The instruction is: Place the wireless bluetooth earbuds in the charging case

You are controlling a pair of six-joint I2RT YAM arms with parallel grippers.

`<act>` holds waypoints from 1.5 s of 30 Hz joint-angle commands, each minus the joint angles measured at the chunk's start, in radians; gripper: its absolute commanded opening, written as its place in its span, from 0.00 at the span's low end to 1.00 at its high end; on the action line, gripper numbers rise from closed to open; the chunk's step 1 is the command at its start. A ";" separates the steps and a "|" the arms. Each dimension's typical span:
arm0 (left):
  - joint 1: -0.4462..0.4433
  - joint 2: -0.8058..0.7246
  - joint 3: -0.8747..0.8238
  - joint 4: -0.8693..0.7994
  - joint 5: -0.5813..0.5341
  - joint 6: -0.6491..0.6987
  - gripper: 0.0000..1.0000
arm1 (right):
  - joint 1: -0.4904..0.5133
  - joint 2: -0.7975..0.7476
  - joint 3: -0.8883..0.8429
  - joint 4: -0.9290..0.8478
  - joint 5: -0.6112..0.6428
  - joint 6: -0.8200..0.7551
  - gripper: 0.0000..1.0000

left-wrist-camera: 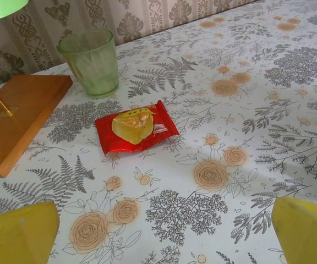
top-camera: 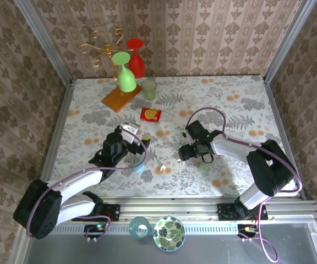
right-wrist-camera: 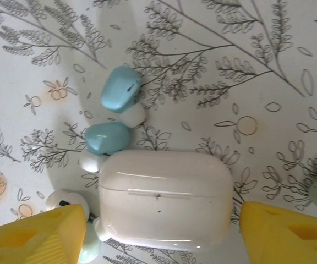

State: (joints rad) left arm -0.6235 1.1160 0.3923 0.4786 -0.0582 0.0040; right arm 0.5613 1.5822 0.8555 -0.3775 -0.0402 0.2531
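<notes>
1. Floral tablecloth point(top-camera: 230, 110) beneath two arms: the left gripper point(left-wrist-camera: 164, 217) hangs wide open over bare cloth, facing a red snack packet point(left-wrist-camera: 136, 126) and a green cup point(left-wrist-camera: 91, 61).
2. The right gripper point(right-wrist-camera: 164, 214) stands open, its yellow fingers point(right-wrist-camera: 37, 234) on either side of a closed white case point(right-wrist-camera: 164, 187).
3. The blue earbuds point(right-wrist-camera: 107, 137) lie on the cloth just beside that white case, and the light blue charging case point(top-camera: 138, 165) sits by the left arm.

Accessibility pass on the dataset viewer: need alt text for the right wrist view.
A closed white rounded-rectangular plastic case lies on a floral tablecloth, between the wide-open yellow fingertips of the right gripper. Two small light blue plastic earbuds with white tips lie close by its upper left corner.
</notes>
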 commanded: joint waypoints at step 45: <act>-0.006 0.282 0.453 -0.187 0.767 -0.558 0.75 | 0.061 -0.495 -0.275 0.611 -0.111 -0.317 0.58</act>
State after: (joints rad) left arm -0.6216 1.3891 0.8440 0.2047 0.6018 -0.4923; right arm 0.6163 1.1126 0.5945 0.1585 -0.1051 -0.0204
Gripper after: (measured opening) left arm 0.765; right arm 0.578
